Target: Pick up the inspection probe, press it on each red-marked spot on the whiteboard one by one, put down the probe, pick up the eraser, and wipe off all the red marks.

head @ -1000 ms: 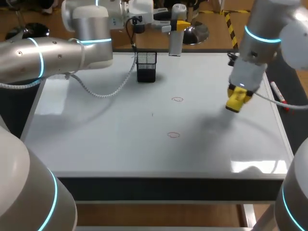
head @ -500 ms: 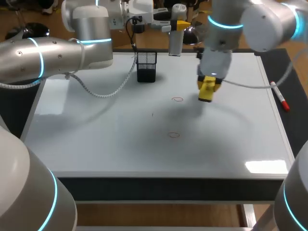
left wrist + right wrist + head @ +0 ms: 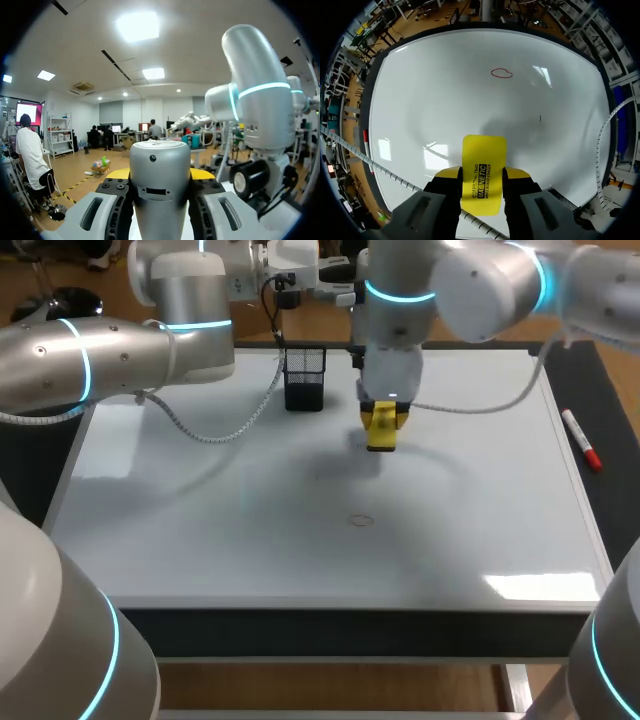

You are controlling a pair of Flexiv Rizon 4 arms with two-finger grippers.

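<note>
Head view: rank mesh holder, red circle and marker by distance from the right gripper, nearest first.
1–2. mesh holder, back-left of the right gripper, and red circle, in front of it toward the near edge: too close to call.
3. marker, at the far right edge: clearly farthest.

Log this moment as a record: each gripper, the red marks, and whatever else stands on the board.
left gripper: shut on silver cylindrical probe
right gripper: shut on yellow rectangular eraser, over the white whiteboard
marks: one red ring in view, unwiped, ahead of the eraser
contact: cannot tell if the eraser touches the board
other: black mesh holder near the far edge
</note>
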